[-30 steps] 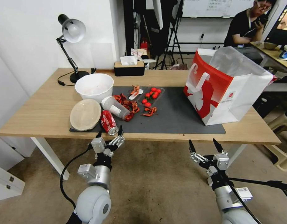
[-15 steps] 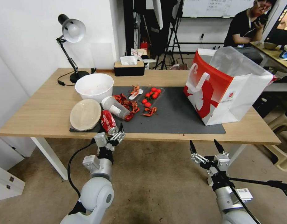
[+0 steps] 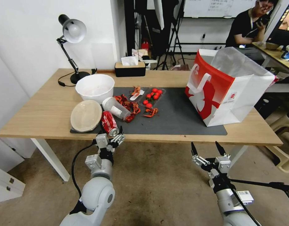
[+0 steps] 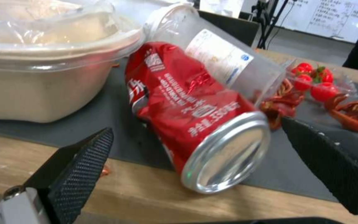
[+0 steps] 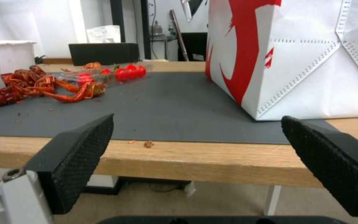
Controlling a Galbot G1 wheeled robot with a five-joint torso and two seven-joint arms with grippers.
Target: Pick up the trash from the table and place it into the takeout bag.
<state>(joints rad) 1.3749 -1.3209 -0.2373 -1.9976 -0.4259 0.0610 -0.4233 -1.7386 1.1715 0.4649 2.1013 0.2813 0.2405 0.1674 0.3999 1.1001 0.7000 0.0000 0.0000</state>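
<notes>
Just ahead of left claw (image 3: 110, 130): red soda can (image 3: 109, 123)

Left claw (image 3: 110, 133) low and pointing forward, fingers spread wide, right claw (image 3: 205, 149) low, upright, also spread wide

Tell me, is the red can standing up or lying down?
Lying down. The red soda can rests on its side, dented, its silver end facing the open left gripper.
</notes>
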